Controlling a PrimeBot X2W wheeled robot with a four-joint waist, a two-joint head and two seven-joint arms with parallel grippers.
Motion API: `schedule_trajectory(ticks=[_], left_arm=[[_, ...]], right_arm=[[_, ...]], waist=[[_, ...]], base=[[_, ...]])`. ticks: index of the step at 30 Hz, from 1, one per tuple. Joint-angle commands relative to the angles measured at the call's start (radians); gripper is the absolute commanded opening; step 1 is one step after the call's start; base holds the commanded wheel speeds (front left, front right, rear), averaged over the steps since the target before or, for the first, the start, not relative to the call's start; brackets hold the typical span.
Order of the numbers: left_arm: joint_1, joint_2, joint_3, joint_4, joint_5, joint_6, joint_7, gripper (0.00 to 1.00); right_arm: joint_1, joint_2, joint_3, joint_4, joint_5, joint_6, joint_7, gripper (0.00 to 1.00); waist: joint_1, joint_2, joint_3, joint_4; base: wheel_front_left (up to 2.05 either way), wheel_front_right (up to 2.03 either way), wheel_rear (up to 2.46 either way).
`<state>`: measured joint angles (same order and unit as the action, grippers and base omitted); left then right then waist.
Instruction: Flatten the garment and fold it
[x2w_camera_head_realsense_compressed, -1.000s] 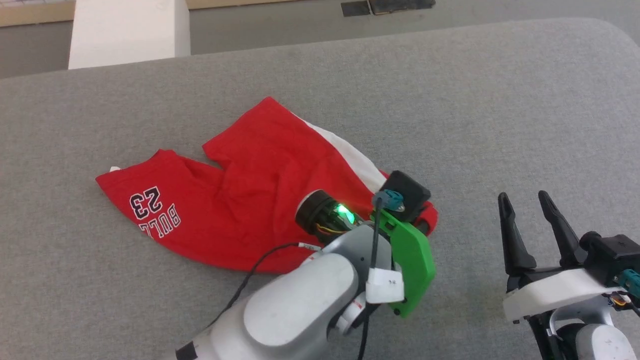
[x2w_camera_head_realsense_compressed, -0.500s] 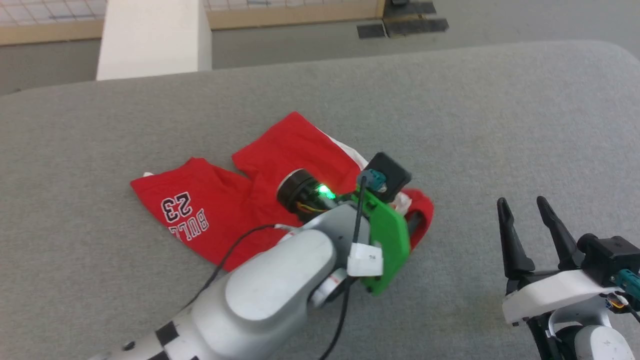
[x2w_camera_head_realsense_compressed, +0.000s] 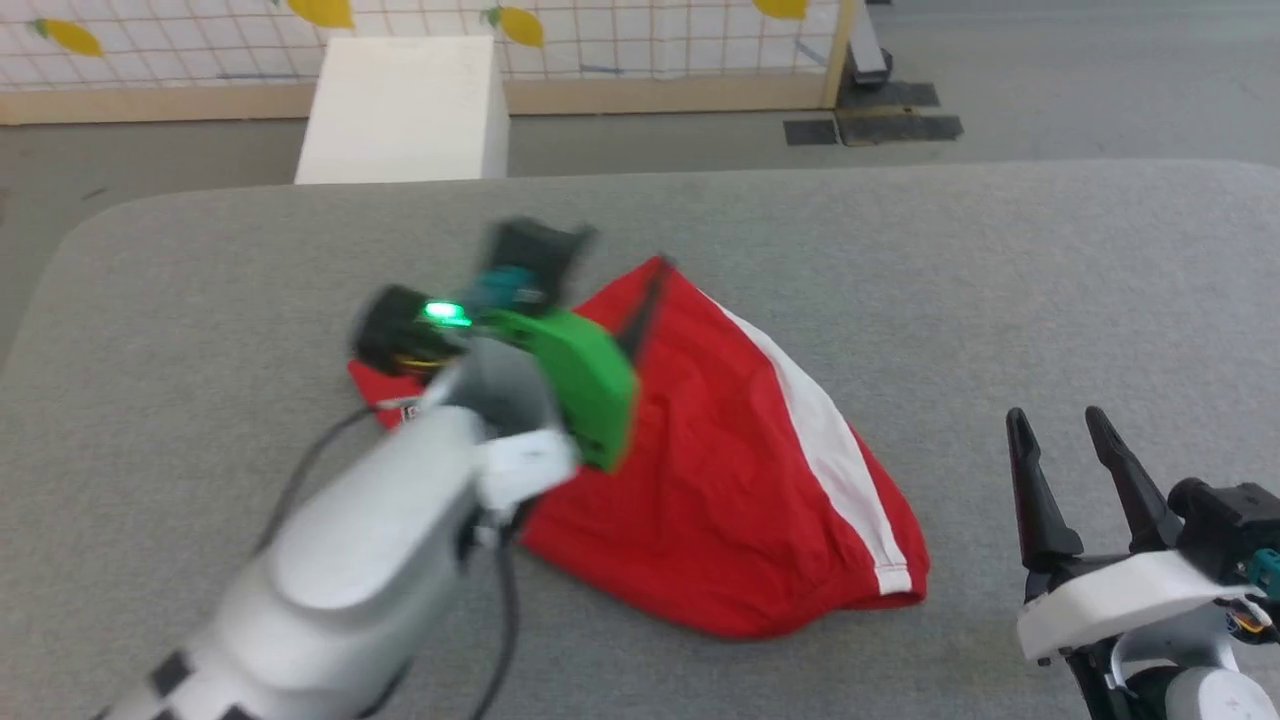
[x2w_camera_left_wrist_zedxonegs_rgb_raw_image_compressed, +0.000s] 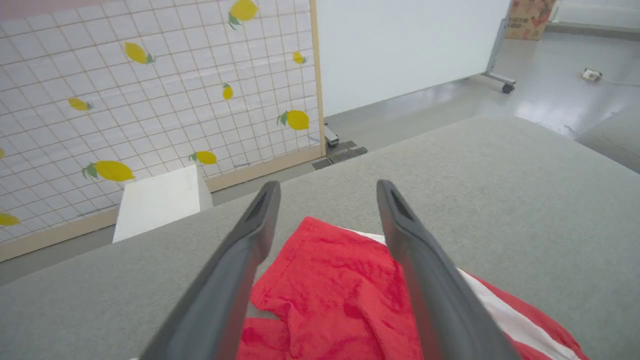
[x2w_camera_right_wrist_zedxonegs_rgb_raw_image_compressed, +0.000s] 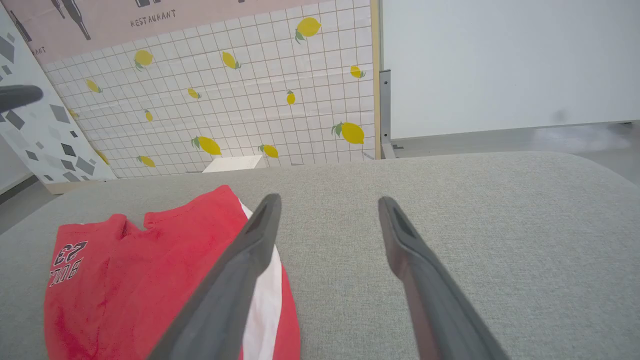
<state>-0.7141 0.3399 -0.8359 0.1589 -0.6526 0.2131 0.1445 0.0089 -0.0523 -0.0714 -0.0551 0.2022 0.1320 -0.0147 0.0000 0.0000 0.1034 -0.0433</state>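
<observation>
Shorts (x2w_camera_head_realsense_compressed: 720, 480) on the gray table (x2w_camera_head_realsense_compressed: 1000, 260), about mid-table, bunched and wrinkled, not flat. White stripe (x2w_camera_head_realsense_compressed: 815, 420) runs diagonally down the right side of the heap to the near hem. In the right wrist view both legs point toward the far edge with a notch between them, and the "23" print (x2w_camera_right_wrist_zedxonegs_rgb_raw_image_compressed: 67, 262) sits on the leg farther from that arm, reading upside down. Left pincer (x2w_camera_left_wrist_zedxonegs_rgb_raw_image_compressed: 327, 186) is wide, with nothing between the fingers. Its wrist view looks along them over a far corner of the red cloth, with the stripe just under the right-hand finger (x2w_camera_left_wrist_zedxonegs_rgb_raw_image_compressed: 425, 280). Can't tell if the fingers touch the fabric. In the head view the left arm is motion-blurred, its green cover (x2w_camera_head_realsense_compressed: 585, 385) over the left part of the shorts and hiding the print there. Right pincer (x2w_camera_head_realsense_compressed: 1055, 414) is also wide and holds nothing, at lower right over bare table, clear of the shorts and to the right of the near hem, fingers pointing to the far side. Past the far table edge: a white box (x2w_camera_head_realsense_compressed: 405, 110) on the floor and a grid panel with lemons (x2w_camera_head_realsense_compressed: 600, 40) behind it.
</observation>
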Motion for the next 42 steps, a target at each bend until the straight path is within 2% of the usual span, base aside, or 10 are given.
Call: schedule_trajectory(ticks=[1,6,11,16,19,22,26,33,39,42], left_arm=[[0.033,0.033,0.031,-0.013,0.004,0.027,-0.035,1.0],[0.142,0.148,0.14,-0.096,-0.001,0.104,-0.158,1.0],[0.295,0.234,0.174,-0.188,0.0,0.147,-0.241,1.0],[0.422,0.276,0.162,-0.245,0.021,0.188,-0.291,1.0],[0.467,0.278,0.16,-0.269,0.021,0.214,-0.305,1.0],[0.475,0.276,0.152,-0.288,0.028,0.22,-0.306,1.0],[0.458,0.27,0.141,-0.307,0.037,0.218,-0.297,1.0],[0.428,0.244,0.138,-0.302,0.045,0.224,-0.305,1.0],[0.413,0.225,0.135,-0.29,0.048,0.223,-0.318,1.0],[0.405,0.22,0.134,-0.285,0.05,0.221,-0.322,1.0]], right_arm=[[0.014,0.002,-0.002,-0.008,0.004,-0.001,0.004,1.0],[0.034,0.002,-0.005,-0.02,0.003,-0.001,0.017,1.0],[0.052,0.002,-0.001,-0.031,0.004,-0.001,0.029,1.0],[0.058,0.002,0.004,-0.039,0.003,-0.001,0.038,1.0],[0.066,0.002,0.008,-0.044,-0.002,-0.001,0.053,1.0],[0.066,0.002,0.009,-0.05,-0.003,-0.001,0.102,1.0],[0.047,-0.035,0.036,-0.048,-0.008,-0.001,0.291,1.0],[-0.025,-0.132,0.075,-0.037,0.021,-0.001,0.696,1.0],[-0.057,-0.162,0.061,-0.014,0.008,-0.001,0.909,1.0],[-0.059,-0.155,0.042,-0.012,-0.006,-0.001,0.961,1.0]], waist=[[0.0,0.0,-0.023,0.026],[0.0,0.0,-0.041,0.058],[0.0,0.0,-0.056,0.079],[0.0,0.0,-0.062,0.088],[0.0,0.0,-0.062,0.1],[0.0,0.0,-0.05,0.121],[0.0,0.0,-0.021,0.158],[0.0,0.0,0.039,0.227],[0.0,0.0,0.08,0.276],[0.0,0.0,0.1,0.293]], base=[[0.0,0.0,0.0],[0.0,0.0,0.0],[0.0,0.0,0.0],[0.0,0.0,0.0],[0.0,0.0,0.0],[0.0,0.0,0.0],[0.0,0.0,0.0],[0.0,0.0,0.0],[0.0,0.0,0.0],[0.0,0.0,0.0]])
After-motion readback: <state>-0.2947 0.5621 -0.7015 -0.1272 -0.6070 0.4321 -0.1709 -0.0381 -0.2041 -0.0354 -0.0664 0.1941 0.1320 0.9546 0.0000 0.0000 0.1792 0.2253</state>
